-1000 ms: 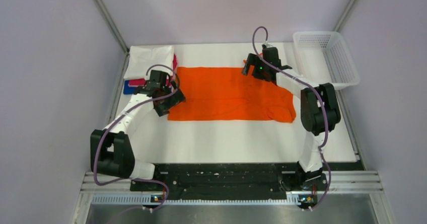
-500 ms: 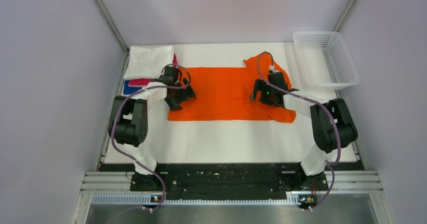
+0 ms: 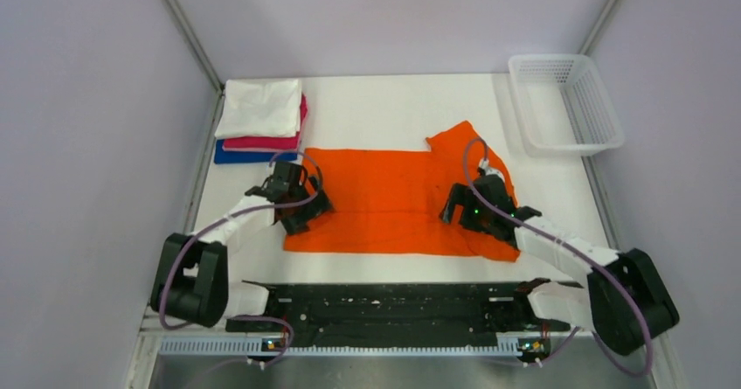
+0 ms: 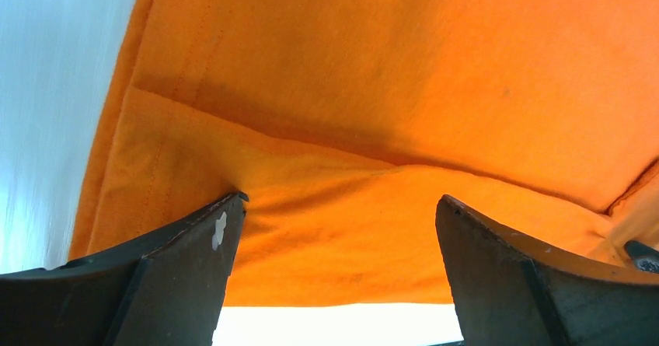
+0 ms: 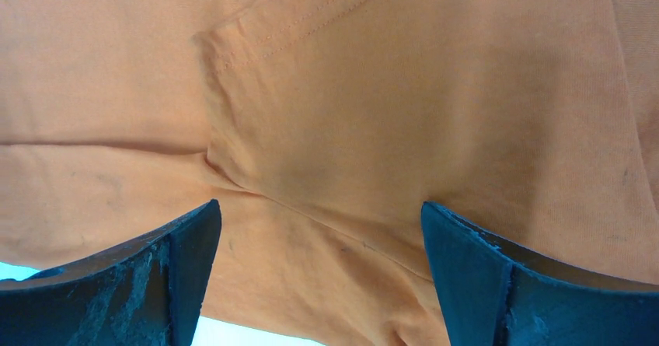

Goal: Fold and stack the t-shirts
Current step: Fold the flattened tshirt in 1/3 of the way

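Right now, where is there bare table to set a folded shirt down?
Widest: the far table strip between the folded stack and the basket, beyond the orange t-shirt. Another patch lies right of that shirt, nearer than the basket. Crowded: the near side, with the left hand and right hand over the shirt.

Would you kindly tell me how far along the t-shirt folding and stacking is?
Done: white tee, pink-red tee and blue tee sit folded in a stack at the far left. In hand: the orange t-shirt lies spread out, with the left claw and right claw open over its two ends. Left: finish folding it and add it to the stack.
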Action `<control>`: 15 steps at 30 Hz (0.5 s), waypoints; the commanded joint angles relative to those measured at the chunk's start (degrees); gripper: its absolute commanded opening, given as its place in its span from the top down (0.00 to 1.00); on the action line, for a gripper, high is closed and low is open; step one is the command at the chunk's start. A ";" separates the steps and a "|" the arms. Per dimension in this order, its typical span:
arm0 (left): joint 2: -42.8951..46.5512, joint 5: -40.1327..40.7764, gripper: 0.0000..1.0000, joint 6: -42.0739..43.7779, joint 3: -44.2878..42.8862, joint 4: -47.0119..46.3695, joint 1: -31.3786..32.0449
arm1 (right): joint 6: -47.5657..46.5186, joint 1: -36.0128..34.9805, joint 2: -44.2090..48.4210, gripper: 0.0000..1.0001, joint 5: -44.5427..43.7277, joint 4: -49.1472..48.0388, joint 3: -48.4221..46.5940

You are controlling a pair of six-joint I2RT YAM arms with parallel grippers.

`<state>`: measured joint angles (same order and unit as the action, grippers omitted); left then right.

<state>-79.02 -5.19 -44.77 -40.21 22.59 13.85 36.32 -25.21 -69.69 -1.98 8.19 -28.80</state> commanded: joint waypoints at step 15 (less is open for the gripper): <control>2.67 16.36 0.01 0.73 -16.31 13.94 0.04 | -2.57 1.56 6.79 0.01 -8.36 5.18 -12.01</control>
<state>-69.21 2.37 -46.46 -47.35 37.36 15.79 38.30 -26.81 -56.29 -6.70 20.56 -32.12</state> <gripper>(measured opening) 0.990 0.986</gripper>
